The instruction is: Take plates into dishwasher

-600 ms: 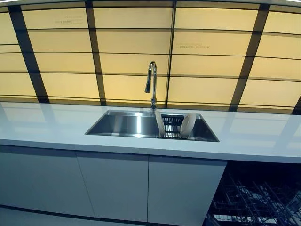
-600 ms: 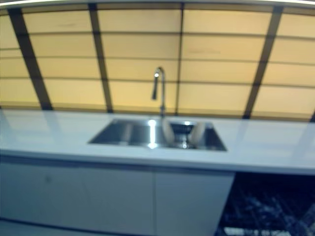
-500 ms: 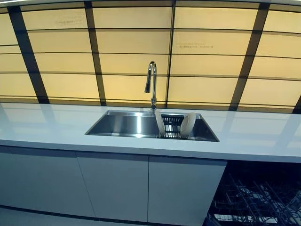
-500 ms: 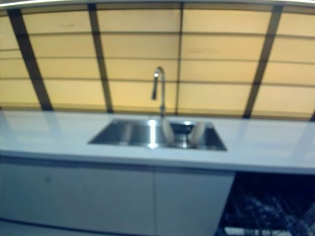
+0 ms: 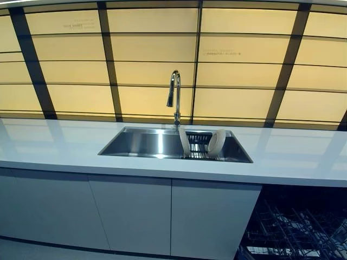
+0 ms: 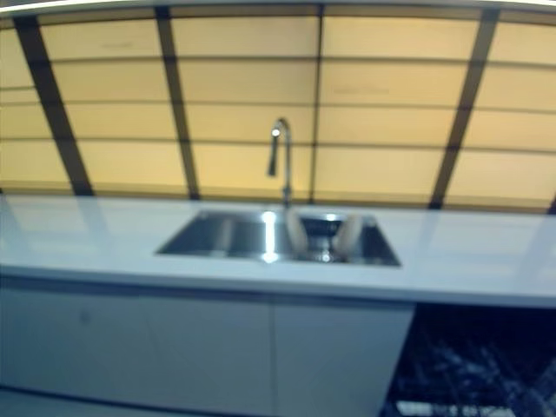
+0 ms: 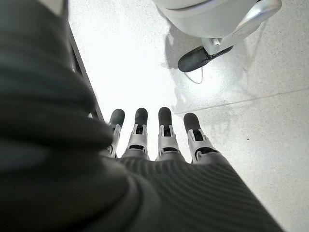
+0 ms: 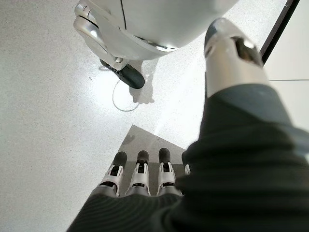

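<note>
Fingers (image 7: 164,133) of my left hand (image 7: 159,159) hang straight and relaxed over the pale floor (image 7: 251,145), holding nothing; my right hand (image 8: 140,181) shows the same, fingers (image 8: 140,169) extended over the floor with nothing in them. Neither hand shows in the head views. Up on the white tabletop (image 5: 59,146), the steel sink (image 5: 142,143) holds two plates (image 5: 217,143), both standing on edge in a dark rack (image 5: 198,146) at the sink's right end, below one tap (image 5: 174,96). Dishwasher (image 5: 295,227) stands open under the tabletop at lower right, its wire rack showing.
</note>
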`<state>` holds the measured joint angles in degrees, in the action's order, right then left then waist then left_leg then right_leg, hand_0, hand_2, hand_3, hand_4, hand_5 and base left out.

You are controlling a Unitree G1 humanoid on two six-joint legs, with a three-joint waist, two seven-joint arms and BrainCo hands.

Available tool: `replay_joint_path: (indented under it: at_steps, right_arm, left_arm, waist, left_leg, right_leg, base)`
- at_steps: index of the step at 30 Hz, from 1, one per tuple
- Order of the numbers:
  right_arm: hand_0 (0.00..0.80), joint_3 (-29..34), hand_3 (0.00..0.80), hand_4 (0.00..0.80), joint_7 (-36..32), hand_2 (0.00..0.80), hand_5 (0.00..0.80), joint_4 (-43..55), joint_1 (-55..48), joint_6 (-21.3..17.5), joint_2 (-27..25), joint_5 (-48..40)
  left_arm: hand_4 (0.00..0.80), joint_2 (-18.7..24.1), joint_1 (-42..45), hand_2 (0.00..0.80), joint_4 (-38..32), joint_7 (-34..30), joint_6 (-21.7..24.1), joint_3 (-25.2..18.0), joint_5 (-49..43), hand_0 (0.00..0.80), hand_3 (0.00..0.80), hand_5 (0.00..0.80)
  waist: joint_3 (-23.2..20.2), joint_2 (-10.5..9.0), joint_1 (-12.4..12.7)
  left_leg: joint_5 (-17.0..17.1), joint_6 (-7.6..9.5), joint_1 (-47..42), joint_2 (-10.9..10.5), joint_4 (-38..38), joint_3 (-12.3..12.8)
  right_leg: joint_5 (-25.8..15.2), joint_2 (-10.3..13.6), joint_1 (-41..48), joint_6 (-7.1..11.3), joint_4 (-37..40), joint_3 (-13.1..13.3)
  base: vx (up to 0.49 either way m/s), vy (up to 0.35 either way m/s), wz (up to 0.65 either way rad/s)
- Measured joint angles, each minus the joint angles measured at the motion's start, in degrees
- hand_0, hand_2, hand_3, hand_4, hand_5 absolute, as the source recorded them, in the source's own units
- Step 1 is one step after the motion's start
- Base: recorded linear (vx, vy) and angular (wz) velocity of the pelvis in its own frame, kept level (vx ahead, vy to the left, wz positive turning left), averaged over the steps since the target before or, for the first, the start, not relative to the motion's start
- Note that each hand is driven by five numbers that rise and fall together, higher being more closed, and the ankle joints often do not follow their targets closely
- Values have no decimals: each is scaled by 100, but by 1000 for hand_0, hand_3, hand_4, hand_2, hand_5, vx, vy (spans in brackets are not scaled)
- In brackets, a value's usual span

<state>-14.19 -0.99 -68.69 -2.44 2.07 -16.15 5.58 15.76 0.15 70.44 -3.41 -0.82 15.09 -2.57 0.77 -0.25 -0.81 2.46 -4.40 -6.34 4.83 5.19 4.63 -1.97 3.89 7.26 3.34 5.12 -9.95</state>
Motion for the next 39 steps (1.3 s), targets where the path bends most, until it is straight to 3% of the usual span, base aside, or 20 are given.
replay_joint_path:
  at_steps: [7, 10, 11, 13, 15, 18, 21, 24, 28, 33, 37, 39]
  right_arm:
    - [0, 0, 0, 0, -40, 0, 0, 3, 2, -21, -2, -3]
    - [0, -24, 0, 0, -518, 0, 0, 236, 4, -66, -72, -152]
    - [0, -43, 0, 0, -877, 0, 0, 543, -1, -34, -128, -339]
    - [0, -217, 0, 0, -2186, 0, 0, 2115, -131, 433, -450, -1078]
    - [0, -215, 0, 0, -3380, 0, 0, 3384, -182, 632, -717, -1944]
    - [0, -221, 0, 0, -4575, 0, 0, 4669, -248, 574, -952, -3231]
    - [0, -84, 0, 0, -4999, 0, 0, 6337, -176, 149, -967, -4407]
    - [0, 470, 0, 0, -4756, 0, 0, 7545, 442, -172, -876, -5239]
    - [0, 1242, 0, 0, -3752, 0, 0, 7694, 1549, -395, -854, -6050]
    - [0, 1346, 0, 0, -2727, 0, 0, 7889, 2425, -843, -727, -6534]
    - [0, 1409, 0, 0, -1478, 0, 0, 7883, 2807, -1521, -727, -6647]
    - [0, 1533, 0, 0, -294, 0, 0, 7597, 3040, -2087, -893, -6038]
  left_arm:
    - [0, 0, 0, 0, 0, 0, -3, 0, 0, 0, 0, 0]
    - [0, 0, 5, 0, -3, -5, -12, -1, -5, 0, 0, 0]
    - [0, 1, 9, 0, -11, -6, -22, -2, -9, 0, 0, 0]
    - [0, 12, 93, 0, -270, -43, -102, -10, -34, 0, 0, 0]
    - [0, 32, 192, 0, -443, -84, -98, -14, -71, 0, 0, 0]
    - [0, 77, 289, 0, -467, -120, -63, -25, -76, 0, 0, 0]
    - [0, 112, 391, 0, -494, -115, -59, -49, -67, 0, 0, 0]
    - [0, 105, 461, 0, -566, -105, -39, -47, -72, 0, 0, 0]
    - [0, 84, 498, 0, -559, -96, 68, -44, -99, 0, 0, 0]
    - [0, 8, 443, 0, -407, -52, 224, -28, -110, 0, 0, 0]
    - [0, -1, 411, 0, -375, -45, 273, 33, -108, 0, 0, 0]
    - [0, 4, 359, 0, -368, -51, 267, 162, -98, 0, 0, 0]
  waist:
    - [1, 1, 4]
    - [10, -3, 11]
    - [20, -6, -1]
    - [37, -17, -10]
    - [58, -52, -18]
    - [74, -84, -11]
    - [106, -134, -61]
    - [87, -159, -149]
    - [71, -171, -136]
    - [51, -130, -129]
    - [51, -99, -128]
    - [56, -94, -136]
  left_leg:
    - [0, 0, 0, -1, -1, -1]
    - [1, 0, -1, -1, 0, -4]
    - [2, -1, -2, 1, 0, -4]
    - [3, -2, -2, 5, 0, -1]
    - [8, -9, -13, 3, -1, -4]
    - [11, -14, -2, -5, 0, -13]
    - [21, -29, 3, -13, 2, -13]
    - [19, -25, 3, -35, 6, 9]
    - [22, -25, 2, -41, 5, 32]
    - [37, -9, -3, -66, 3, 26]
    - [38, -1, -4, -103, 6, 24]
    - [34, 36, -20, -147, 7, 51]
  right_leg:
    - [0, 0, 3, 0, 0, -2]
    - [-1, -1, 8, 1, 0, -9]
    - [-2, -4, 8, 2, 1, -12]
    - [-4, -9, 8, 3, 4, -18]
    - [-3, -9, 18, 2, 5, -24]
    - [-1, -3, 15, 4, 5, -39]
    - [-1, 9, 9, 7, 5, -38]
    - [-8, 33, 0, 26, 4, -3]
    - [-16, 41, -18, 36, 2, 9]
    - [-35, 64, -38, 24, -6, 3]
    - [-53, 108, -39, 43, -23, 1]
    - [-60, 157, -53, 72, -66, 18]
  base:
    - [0, 0, 0]
    - [-7, -25, 0]
    - [-22, -49, -2]
    - [-28, -39, 0]
    - [0, 0, 0]
    - [-7, 1, 1]
    - [-6, 13, 0]
    - [3, 53, -3]
    - [20, 78, -3]
    - [26, 85, 1]
    - [14, 143, 1]
    - [-10, 162, -4]
